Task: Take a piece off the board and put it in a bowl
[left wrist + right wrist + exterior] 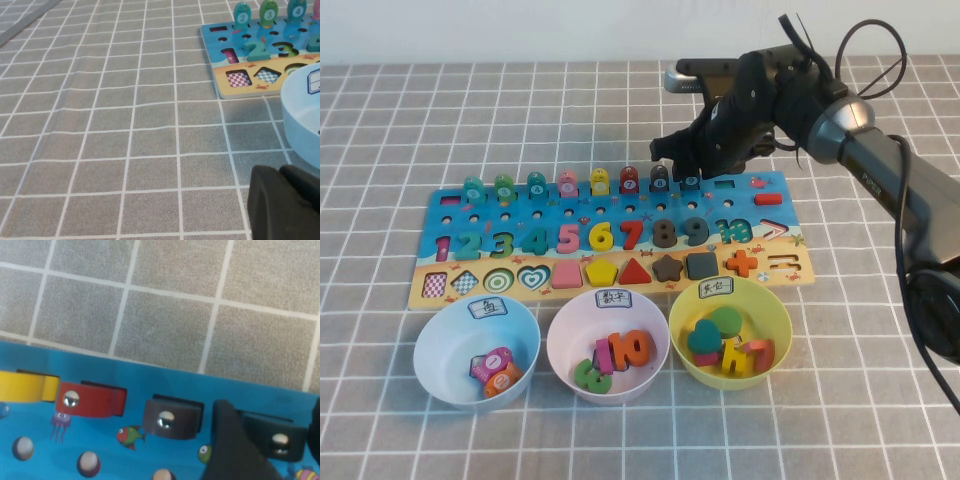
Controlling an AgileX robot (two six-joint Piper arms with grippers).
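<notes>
High view: the right pincer hangs over the far edge of the board, directly above the dark teal-blue token at the right end of the row of standing numbered pieces. That token stands in its slot, not lifted, just beside the dark brown-grey token.

From the right wrist camera, the token appears between the two dark fingers, with one finger close at its side. The pincer looks open around it, though whether the pads already touch the wood cannot be told from this angle.

The light blue bowl, at the near left of the grey checked table, already holds a couple of pieces. It sits well apart from the token, beyond the pink bowl and yellow bowl.

The left pincer is parked well above the table beside the light blue bowl, and it is closed.

Judged from this, the reach is done; the grasp, lift, carry and drop remain.
</notes>
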